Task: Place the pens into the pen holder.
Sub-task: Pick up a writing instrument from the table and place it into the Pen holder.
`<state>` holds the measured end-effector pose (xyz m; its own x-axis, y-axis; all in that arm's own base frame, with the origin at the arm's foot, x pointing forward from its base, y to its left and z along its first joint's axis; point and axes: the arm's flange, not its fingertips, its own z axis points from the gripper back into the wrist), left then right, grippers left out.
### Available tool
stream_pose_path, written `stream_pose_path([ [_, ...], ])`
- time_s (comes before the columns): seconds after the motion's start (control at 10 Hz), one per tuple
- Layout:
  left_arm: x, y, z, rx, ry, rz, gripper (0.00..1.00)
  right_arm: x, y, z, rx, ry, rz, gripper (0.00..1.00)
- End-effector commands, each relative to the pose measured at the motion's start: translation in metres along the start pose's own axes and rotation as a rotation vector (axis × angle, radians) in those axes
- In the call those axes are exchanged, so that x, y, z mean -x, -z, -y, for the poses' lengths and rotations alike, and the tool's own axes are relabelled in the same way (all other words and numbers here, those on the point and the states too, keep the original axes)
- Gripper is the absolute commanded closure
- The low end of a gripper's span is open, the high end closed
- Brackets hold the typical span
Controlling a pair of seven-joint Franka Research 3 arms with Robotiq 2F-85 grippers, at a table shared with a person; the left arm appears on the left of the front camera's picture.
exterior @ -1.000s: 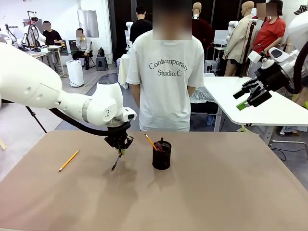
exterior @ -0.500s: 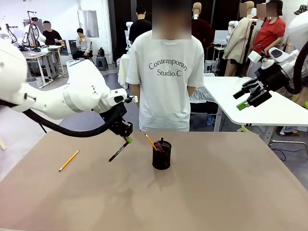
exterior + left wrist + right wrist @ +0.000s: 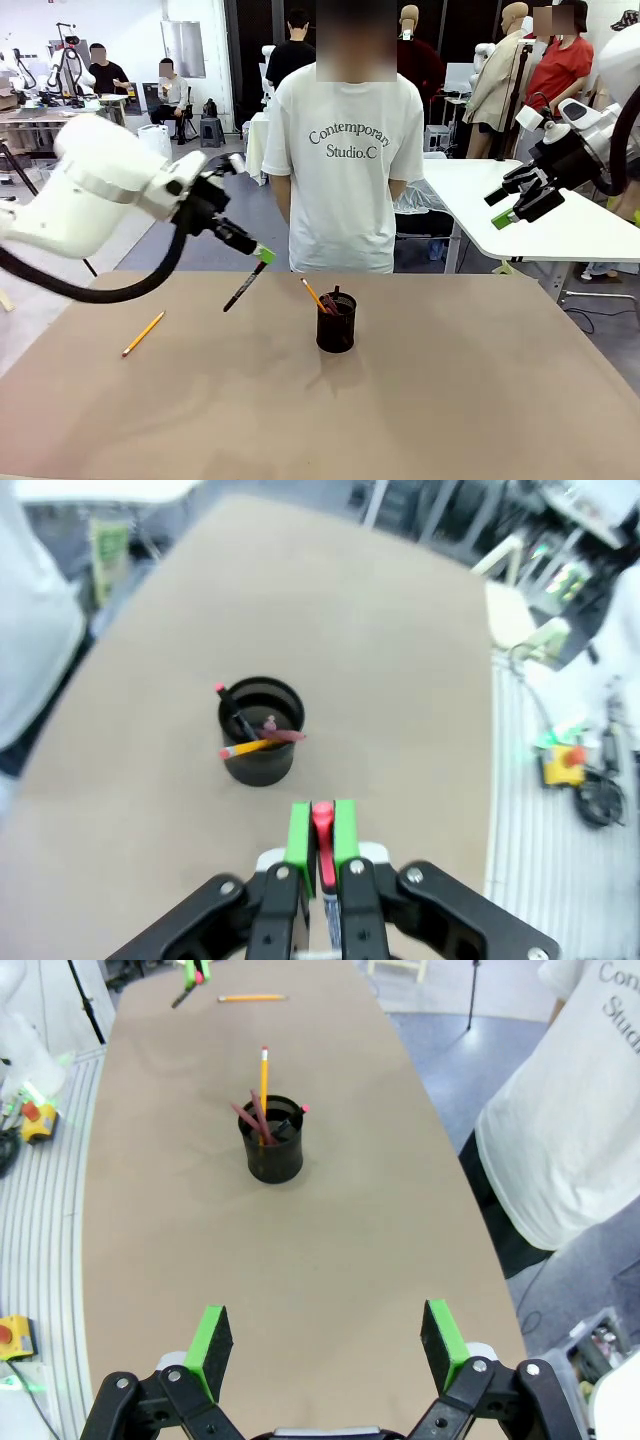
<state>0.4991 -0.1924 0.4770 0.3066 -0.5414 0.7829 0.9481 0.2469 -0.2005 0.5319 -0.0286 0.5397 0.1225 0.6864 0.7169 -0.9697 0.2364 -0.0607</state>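
Pen, black with red ends (image 3: 243, 287): clamped in left gripper (image 3: 263, 256), above table (image 3: 450, 400), left of pen holder (image 3: 336, 325) (pencils inside). Yellow pencil (image 3: 143, 333): lying left. Right gripper (image 3: 520, 201): wide, empty.

The person's white T-shirt (image 3: 345, 195) reads "Contemporary Studio.C".

white arms (image 3: 100, 195), blk grippers (image 3: 325, 1332), green pads (image 3: 209, 1340)

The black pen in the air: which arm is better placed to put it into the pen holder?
Left. The left pincer is shut on the black pen, raised above the table near the pen holder. The right pincer hangs open and empty, high off the table's right side.
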Motion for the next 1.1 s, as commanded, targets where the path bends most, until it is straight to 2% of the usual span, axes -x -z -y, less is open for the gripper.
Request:
stream_pose_path([
  [0.0,0.034,-0.013,0.004,0.065,0.084,0.131,1.00,-0.003,-0.001,-0.003,-0.001,0.020,-0.015,0.00],
  [0.3,0.037,-0.026,0.012,0.052,0.218,0.288,1.00,-0.003,-0.001,-0.003,-0.001,0.020,-0.015,0.00],
  [0.5,0.033,-0.033,0.017,0.005,0.194,0.374,1.00,-0.003,-0.001,-0.003,-0.001,0.020,-0.015,0.00],
  [0.6,0.030,-0.038,0.018,0.011,0.223,0.432,1.00,-0.003,-0.001,-0.003,-0.001,0.020,-0.015,0.00],
  [0.7,0.029,-0.042,0.017,-0.005,0.141,0.445,1.00,-0.003,-0.001,-0.003,-0.001,0.020,-0.015,0.00],
  [0.8,0.022,-0.035,0.012,0.017,0.193,0.357,1.00,-0.003,-0.001,-0.003,-0.001,0.020,-0.015,0.00],
  [1.0,0.022,-0.035,0.012,0.017,0.193,0.357,1.00,-0.003,-0.001,-0.003,-0.001,0.020,-0.015,0.00],
])
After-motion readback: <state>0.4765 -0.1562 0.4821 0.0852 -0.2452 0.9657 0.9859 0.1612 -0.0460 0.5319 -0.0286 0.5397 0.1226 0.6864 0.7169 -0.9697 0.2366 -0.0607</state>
